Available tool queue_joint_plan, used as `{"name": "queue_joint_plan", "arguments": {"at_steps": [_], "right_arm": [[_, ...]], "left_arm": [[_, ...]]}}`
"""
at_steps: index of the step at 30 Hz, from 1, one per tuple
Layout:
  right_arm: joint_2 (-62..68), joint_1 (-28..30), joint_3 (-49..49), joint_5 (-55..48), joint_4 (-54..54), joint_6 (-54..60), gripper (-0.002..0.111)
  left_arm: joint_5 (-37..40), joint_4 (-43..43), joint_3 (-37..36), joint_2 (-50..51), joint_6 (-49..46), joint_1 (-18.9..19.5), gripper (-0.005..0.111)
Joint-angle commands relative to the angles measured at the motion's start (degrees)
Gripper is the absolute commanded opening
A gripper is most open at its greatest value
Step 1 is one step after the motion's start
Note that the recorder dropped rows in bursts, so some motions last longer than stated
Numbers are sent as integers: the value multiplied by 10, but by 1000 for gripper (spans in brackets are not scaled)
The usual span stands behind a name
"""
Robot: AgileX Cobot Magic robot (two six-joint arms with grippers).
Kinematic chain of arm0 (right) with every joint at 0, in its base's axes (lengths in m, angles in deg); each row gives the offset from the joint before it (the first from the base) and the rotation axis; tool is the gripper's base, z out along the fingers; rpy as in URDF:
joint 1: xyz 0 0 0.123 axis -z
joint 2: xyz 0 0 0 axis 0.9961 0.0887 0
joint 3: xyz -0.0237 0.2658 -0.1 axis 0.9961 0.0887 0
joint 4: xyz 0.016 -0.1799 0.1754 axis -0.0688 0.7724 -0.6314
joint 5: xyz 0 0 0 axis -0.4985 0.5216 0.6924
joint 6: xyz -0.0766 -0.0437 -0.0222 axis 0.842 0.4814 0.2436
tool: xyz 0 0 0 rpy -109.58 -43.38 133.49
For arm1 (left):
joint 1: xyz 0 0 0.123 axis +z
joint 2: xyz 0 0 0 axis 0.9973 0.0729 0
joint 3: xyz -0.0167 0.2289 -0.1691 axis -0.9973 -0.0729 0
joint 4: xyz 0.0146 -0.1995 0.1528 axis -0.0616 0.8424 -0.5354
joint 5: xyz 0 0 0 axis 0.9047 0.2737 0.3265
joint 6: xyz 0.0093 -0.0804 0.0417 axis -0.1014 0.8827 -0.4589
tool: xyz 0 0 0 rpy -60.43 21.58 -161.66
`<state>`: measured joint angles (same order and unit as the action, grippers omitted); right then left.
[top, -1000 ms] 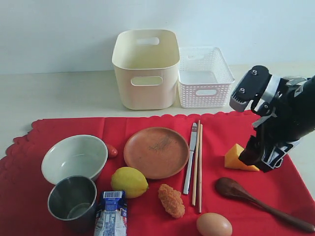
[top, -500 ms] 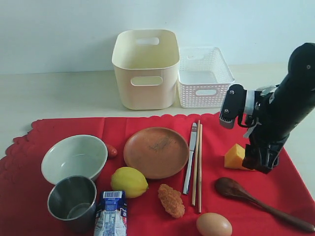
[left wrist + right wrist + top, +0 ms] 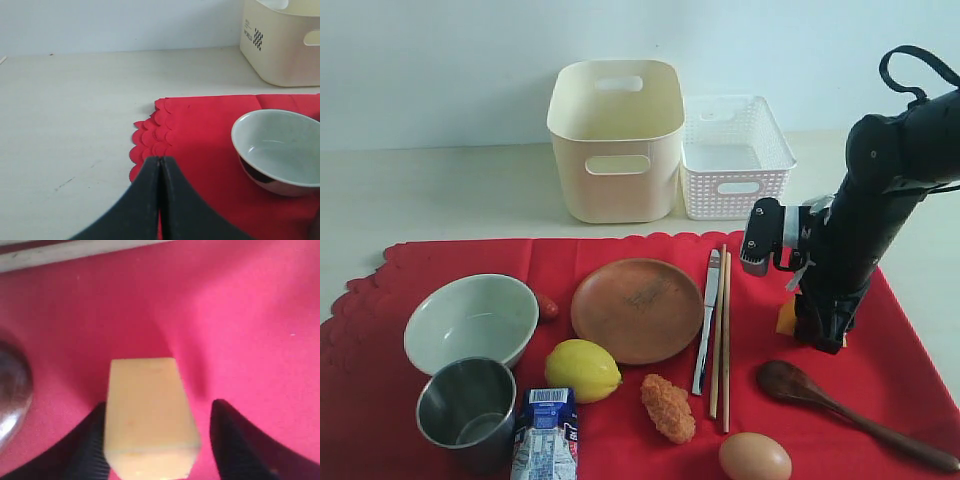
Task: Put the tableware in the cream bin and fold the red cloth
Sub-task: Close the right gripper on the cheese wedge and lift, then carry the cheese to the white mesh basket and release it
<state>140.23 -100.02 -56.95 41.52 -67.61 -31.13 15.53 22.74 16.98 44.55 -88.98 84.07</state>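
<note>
Your right gripper (image 3: 820, 328) is down on the red cloth (image 3: 430, 262) near its right edge. Its jaws are apart and straddle the yellow cheese wedge (image 3: 147, 410). One finger (image 3: 92, 440) sits against the block and the other shows a sliver of red beside it, so no firm grip there.

Your left gripper (image 3: 159, 162) is held off to the front left, pointing nearly level toward the cloth's scalloped edge, jaws pressed together on nothing.

All the tableware lies on the cloth. The bowl and the steel cup (image 3: 467, 405) are at the front left corner. The brown plate (image 3: 637, 310) is in the middle, with the knife (image 3: 707, 320) and chopsticks (image 3: 722, 340) side by side just right of it. The wooden spoon (image 3: 840, 405) is toward the front right corner.

The cream bin (image 3: 616, 140) stands on bare tabletop behind the cloth's back edge, just beside the white basket (image 3: 735, 155).
</note>
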Motion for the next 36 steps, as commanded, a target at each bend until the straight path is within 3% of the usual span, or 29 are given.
{"name": "queue_joint_plan", "arguments": {"at_steps": [1,3,15,23,36], "right_arm": [[1,-2,-5,-7,3,4,15],[-2,-2,-5,-12,3,2,0],[-114,-2,-43,-12,-45,-43,0],[-85,-2,-206,-14,-148,-79,0],[171,35,-544,-84,-164,-229,0]], "left_arm": [[-5,7,-2,-4,-1,0,0],[-5,7,-2,-4,-1,0,0],[-5,7,-2,-4,-1,0,0],[-5,7,-2,-4,-1,0,0],[-5,7,-2,-4,-1,0,0]]}}
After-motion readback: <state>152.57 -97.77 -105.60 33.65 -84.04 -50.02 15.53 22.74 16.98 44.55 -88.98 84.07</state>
